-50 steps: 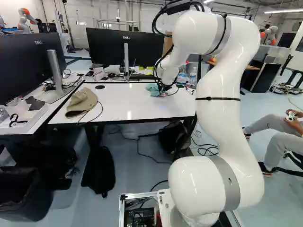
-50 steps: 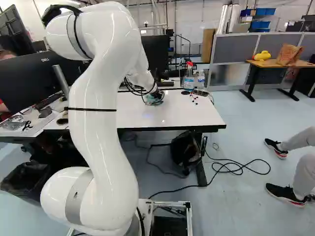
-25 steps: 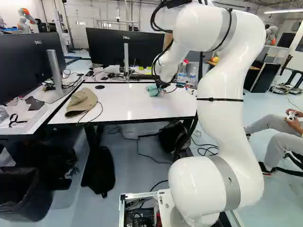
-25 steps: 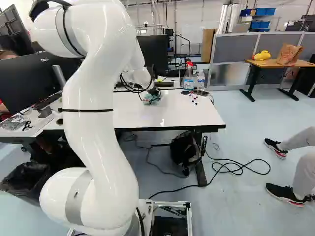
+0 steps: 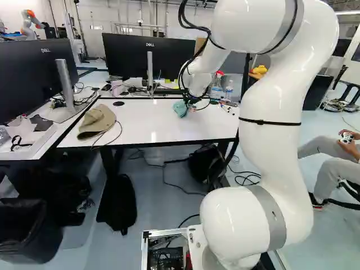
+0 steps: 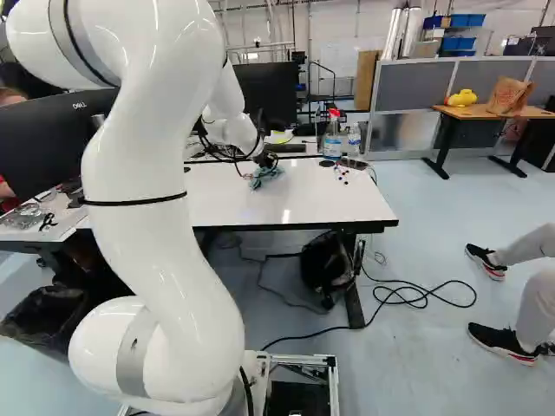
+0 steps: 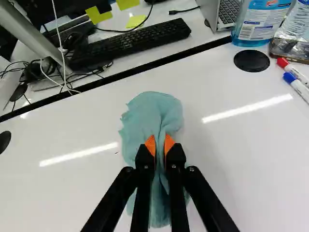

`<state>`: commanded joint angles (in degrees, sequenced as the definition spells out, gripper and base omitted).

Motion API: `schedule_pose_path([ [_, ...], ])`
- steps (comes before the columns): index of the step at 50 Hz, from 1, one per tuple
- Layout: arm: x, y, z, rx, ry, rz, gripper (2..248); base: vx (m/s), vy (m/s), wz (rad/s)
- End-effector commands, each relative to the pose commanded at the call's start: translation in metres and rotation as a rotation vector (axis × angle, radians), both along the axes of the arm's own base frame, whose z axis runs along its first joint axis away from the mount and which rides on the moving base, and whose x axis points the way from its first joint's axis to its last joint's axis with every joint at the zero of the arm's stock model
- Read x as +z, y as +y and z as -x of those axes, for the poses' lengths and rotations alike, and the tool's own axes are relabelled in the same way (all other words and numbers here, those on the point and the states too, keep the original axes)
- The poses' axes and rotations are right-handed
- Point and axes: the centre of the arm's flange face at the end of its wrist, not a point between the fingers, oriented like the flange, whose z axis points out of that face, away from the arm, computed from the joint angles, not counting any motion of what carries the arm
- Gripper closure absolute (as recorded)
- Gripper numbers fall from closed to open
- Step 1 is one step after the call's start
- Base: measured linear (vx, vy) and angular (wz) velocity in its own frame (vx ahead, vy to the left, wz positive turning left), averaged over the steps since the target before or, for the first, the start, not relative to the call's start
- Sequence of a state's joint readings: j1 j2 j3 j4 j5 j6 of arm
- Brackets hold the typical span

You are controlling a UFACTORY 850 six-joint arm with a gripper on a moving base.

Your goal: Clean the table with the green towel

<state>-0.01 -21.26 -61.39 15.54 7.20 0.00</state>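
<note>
In the left base view my gripper (image 5: 193, 102) is low over the white table (image 5: 152, 125), at the arm's far end. The pale green towel (image 5: 180, 109) bunches beneath and beside it; the right base view shows the same towel (image 6: 267, 175) below the wrist. Seen from the wrist, the gripper (image 7: 160, 144) is shut on a fold of the towel (image 7: 150, 112), orange pads pinching it from both sides. The cloth spreads ahead of and under the fingers, against the tabletop. The fingers hide part of it.
A spray bottle (image 6: 332, 137) and water bottle (image 6: 354, 140) stand at the table's far side, near markers (image 7: 298, 83). A cap (image 5: 97, 122) lies at the left base view's table end. Monitors (image 5: 147, 56) and a keyboard (image 7: 130, 44) are beyond. Another robot (image 5: 31, 23) stands far back.
The arm has shifted, its upper part swinging outward, and the gripped towel has slid slightly leftward and nearer over the table. The base has not moved.
</note>
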Motion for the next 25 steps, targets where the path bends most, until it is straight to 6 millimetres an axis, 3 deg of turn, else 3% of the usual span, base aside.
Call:
schedule_pose_path([
  [25, 0.003, -0.024, 0.042, -0.044, 0.02, 0.0, 209, 0.0, 0.0, 0.0],
])
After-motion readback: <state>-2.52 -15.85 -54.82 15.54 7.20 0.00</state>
